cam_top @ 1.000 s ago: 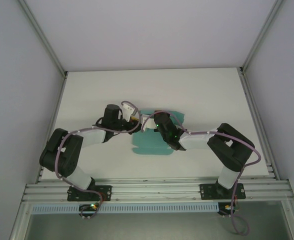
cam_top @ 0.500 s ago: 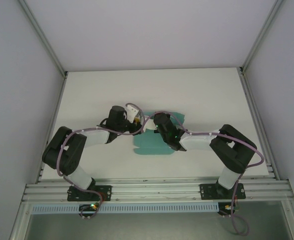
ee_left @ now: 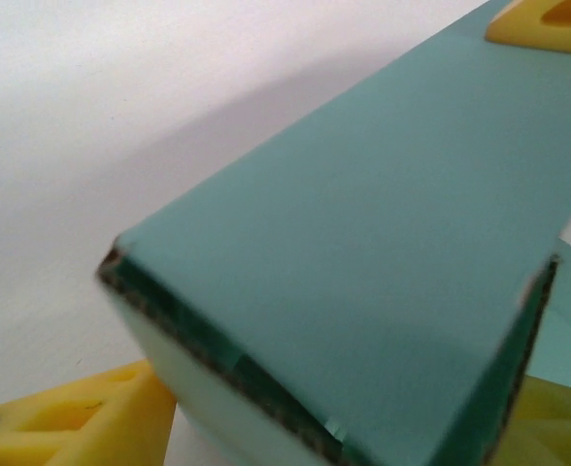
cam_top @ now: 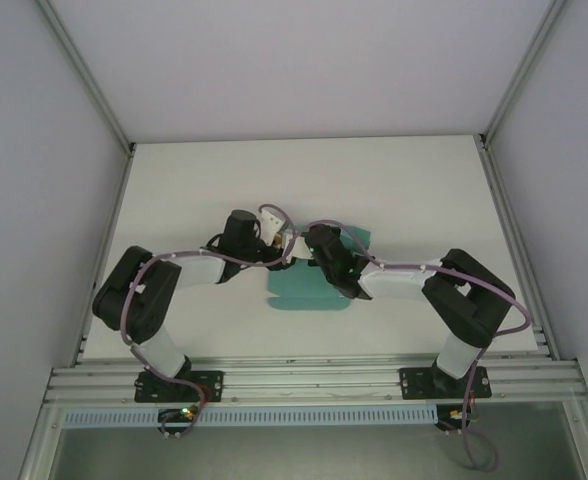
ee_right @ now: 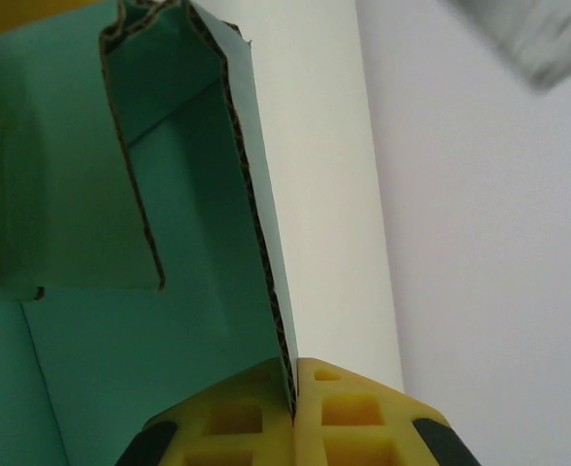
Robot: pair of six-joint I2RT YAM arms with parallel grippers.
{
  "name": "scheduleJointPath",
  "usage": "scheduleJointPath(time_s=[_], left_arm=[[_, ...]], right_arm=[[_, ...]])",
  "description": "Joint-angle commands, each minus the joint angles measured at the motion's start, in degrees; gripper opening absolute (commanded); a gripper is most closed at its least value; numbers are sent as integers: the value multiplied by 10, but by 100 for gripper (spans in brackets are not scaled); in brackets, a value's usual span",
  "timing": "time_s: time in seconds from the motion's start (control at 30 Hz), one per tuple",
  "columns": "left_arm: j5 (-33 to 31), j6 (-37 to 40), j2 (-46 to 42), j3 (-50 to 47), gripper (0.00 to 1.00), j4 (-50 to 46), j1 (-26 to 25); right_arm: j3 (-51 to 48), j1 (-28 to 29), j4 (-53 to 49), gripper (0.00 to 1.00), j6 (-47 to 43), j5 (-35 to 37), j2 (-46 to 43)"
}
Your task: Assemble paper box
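The teal-green paper box (cam_top: pixel 304 288) lies partly folded at the middle of the white table, its far side lifted between the two grippers. My right gripper (ee_right: pixel 293 413) is shut on the thin edge of an upright flap (ee_right: pixel 256 194), whose teal back faces right. In the top view the right gripper (cam_top: pixel 308 243) meets the left gripper (cam_top: pixel 282 248) over the box's far edge. My left gripper (ee_left: pixel 315 432) is open, its yellow fingers (ee_left: pixel 72 422) spread wide on either side of a raised teal panel (ee_left: pixel 383 223).
The white table (cam_top: pixel 174 190) is bounded by aluminium rails (cam_top: pixel 314 380) at the near edge and grey walls on the other sides. Both arms' elbows jut outward over the table. A purple cable (cam_top: pixel 294 232) loops above the grippers.
The left arm has shifted slightly right and down, its gripper still at the box's raised panel. The right gripper has shifted slightly left while holding the flap.
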Motion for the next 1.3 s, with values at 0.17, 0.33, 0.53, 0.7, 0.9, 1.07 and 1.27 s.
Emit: scheduleJointPath(time_s=[0.17, 0.33, 0.53, 0.7, 0.9, 1.07, 1.27], left_arm=[[-19, 26, 21, 35, 45, -17, -23], [-68, 17, 11, 14, 26, 29, -25], [-139, 13, 14, -9, 2, 78, -29], [-139, 36, 11, -13, 0, 79, -27], [-121, 55, 8, -25, 0, 112, -30], [-120, 63, 15, -28, 0, 133, -37], [-141, 70, 25, -41, 0, 175, -44]], right_arm=[[27, 5, -67, 0, 65, -32, -6], [31, 7, -78, 0, 84, -21, -9], [40, 19, -120, 33, 177, -1, -33], [42, 18, -181, 60, 235, -26, -99], [48, -32, -245, 76, 346, -130, -198], [167, -149, -378, 77, 510, -308, -140], [285, -152, -486, 66, 498, -333, -11]])
